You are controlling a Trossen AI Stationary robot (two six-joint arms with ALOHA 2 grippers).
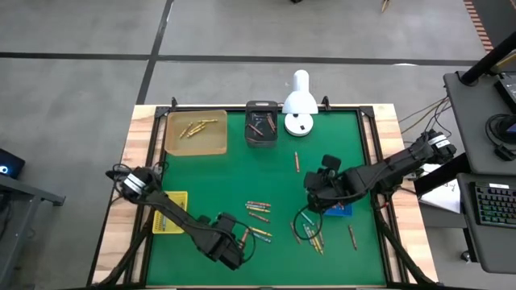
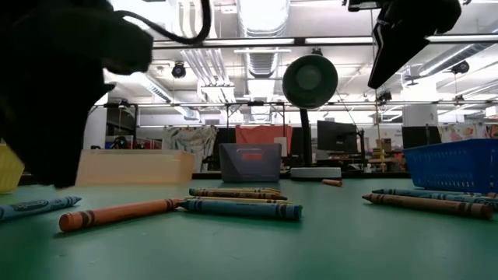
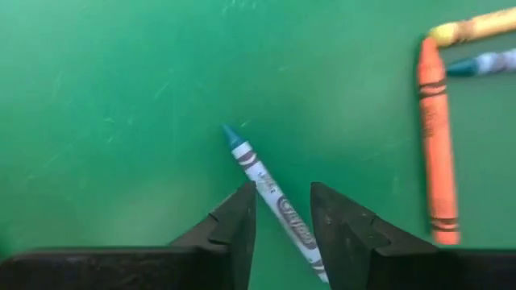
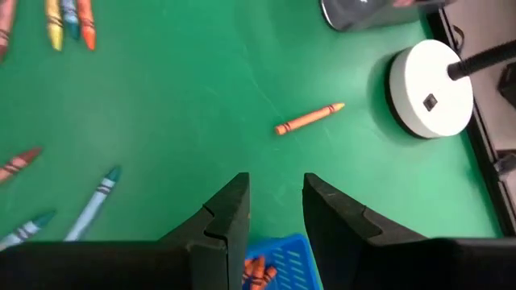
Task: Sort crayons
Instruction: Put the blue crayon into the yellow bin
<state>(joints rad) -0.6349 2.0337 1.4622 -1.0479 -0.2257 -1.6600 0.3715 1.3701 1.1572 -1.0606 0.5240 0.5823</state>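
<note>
Crayons lie scattered on the green mat: a cluster mid-table, another to the right, and a lone orange one. My left gripper points down near the front edge. It is open, with its fingers on either side of a blue crayon that lies flat on the mat. Beside it lies an orange crayon. My right gripper hangs open above the blue tray, which holds orange crayons, and has nothing between its fingers.
A tan tray with yellow crayons and a dark tray stand at the far edge. A white lamp stands beside them. A yellow tray sits at the left. More crayons lie across the middle of the mat.
</note>
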